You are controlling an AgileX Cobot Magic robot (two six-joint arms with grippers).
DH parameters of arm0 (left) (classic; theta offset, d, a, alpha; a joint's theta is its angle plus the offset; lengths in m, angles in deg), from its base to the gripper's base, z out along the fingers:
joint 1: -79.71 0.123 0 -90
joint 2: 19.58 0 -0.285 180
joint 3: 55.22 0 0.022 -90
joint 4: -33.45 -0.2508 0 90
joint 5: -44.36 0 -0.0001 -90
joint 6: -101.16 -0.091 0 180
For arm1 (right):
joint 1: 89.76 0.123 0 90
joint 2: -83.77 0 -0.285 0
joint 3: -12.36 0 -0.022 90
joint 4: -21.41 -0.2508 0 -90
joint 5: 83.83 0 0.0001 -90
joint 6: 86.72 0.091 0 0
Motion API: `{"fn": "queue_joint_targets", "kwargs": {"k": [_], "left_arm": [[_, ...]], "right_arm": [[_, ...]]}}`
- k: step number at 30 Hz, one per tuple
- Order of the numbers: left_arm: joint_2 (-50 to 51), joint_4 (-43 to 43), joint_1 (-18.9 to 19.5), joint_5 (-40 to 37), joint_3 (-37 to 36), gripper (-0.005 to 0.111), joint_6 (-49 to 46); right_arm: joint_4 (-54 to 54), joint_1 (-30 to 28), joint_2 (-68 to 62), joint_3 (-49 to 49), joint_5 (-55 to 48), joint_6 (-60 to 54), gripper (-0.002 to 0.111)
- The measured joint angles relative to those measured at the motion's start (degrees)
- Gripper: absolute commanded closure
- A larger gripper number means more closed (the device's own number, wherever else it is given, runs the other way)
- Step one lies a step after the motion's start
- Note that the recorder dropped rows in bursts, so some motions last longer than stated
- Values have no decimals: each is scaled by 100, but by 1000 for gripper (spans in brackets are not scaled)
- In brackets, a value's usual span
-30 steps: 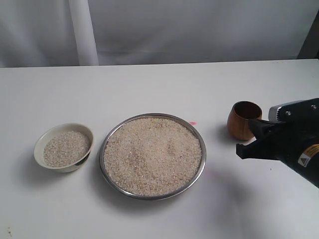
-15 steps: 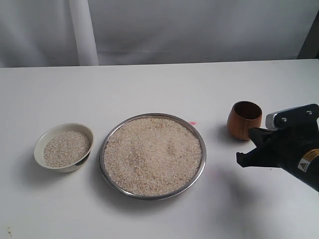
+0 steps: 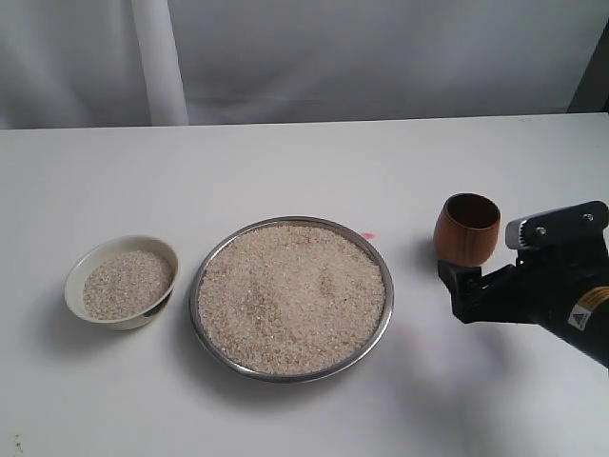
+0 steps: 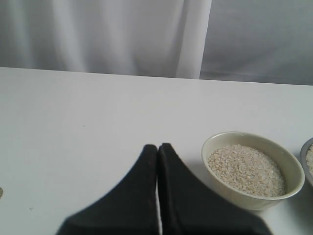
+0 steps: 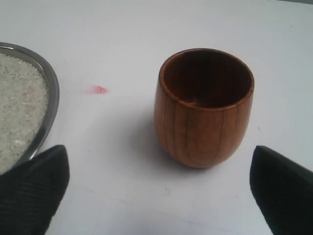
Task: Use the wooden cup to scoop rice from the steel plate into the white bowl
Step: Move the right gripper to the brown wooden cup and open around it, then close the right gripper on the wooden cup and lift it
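Note:
The wooden cup point(image 3: 467, 229) point(image 5: 204, 106) stands upright and empty on the white table, right of the steel plate point(image 3: 211, 266) point(image 5: 50, 90). Rice point(image 3: 290, 295) fills the plate nearly to its rim. The white bowl point(image 3: 80, 268) point(image 4: 298, 174) at the left holds some rice too. My right gripper point(image 3: 466, 286) point(image 5: 161, 183) is open, just in front of the cup, its fingers wide apart and not touching it. My left gripper point(image 4: 157, 147) is shut on nothing, beside the bowl; it does not show in the exterior view.
A small pink mark point(image 3: 367, 235) point(image 5: 99, 89) lies on the table between plate and cup. A white curtain point(image 3: 304, 57) hangs behind the table's far edge.
My right gripper has swung low and closer toward the cup, its fingers now pointing at the cup's base. Cup, plate and bowl have not moved.

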Motion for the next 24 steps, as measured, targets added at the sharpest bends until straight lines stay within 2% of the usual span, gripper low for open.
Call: {"fn": "queue_joint_targets", "kwargs": {"k": [19, 24], "left_arm": [[0, 0, 0, 0, 0, 107, 0], [0, 0, 0, 0, 0, 107, 0]], "right_arm": [[-25, 0, -3, 246, 61, 189, 15], [-407, 0, -3, 477, 82, 83, 15]]}}
